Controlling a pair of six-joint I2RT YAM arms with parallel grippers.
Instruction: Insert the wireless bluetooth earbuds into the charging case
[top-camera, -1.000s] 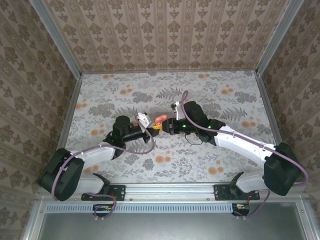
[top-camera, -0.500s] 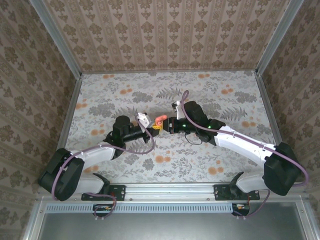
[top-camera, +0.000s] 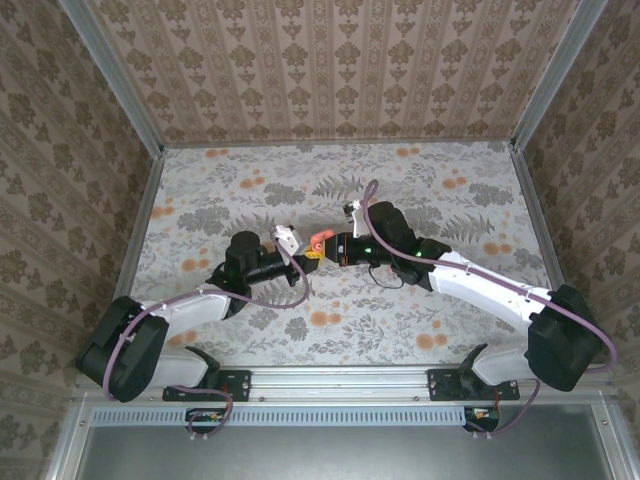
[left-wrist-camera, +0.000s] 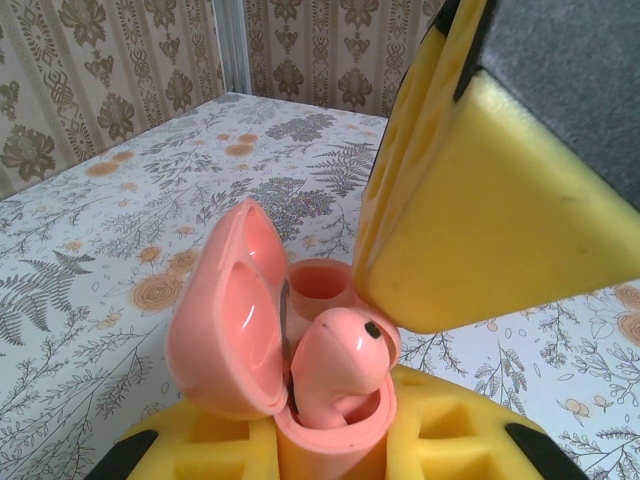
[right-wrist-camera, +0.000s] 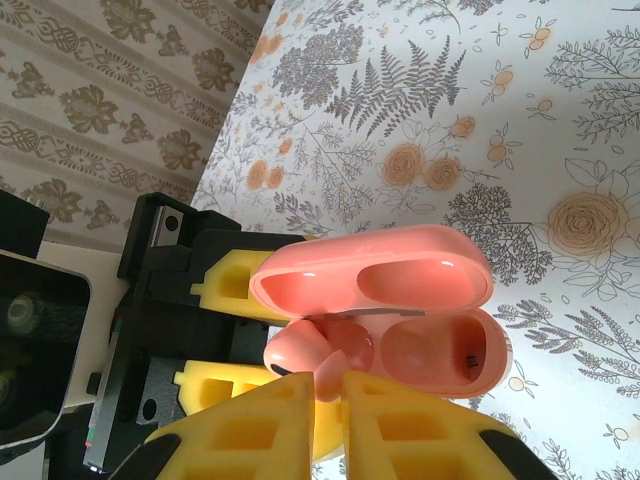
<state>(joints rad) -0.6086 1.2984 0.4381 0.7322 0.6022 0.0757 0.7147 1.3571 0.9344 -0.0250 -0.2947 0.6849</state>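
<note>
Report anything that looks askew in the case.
The earbud sits tilted and proud in its slot of the open case, not seated, with the right gripper pinching it. The other slot is empty.

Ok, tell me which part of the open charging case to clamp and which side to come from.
Probably clamp the charging case by its lower body, coming from its closed bottom end, as the left gripper does. The hinged lid stands open and the body's mouth faces away from that end, so lid, earbud and empty well are left free.
</note>
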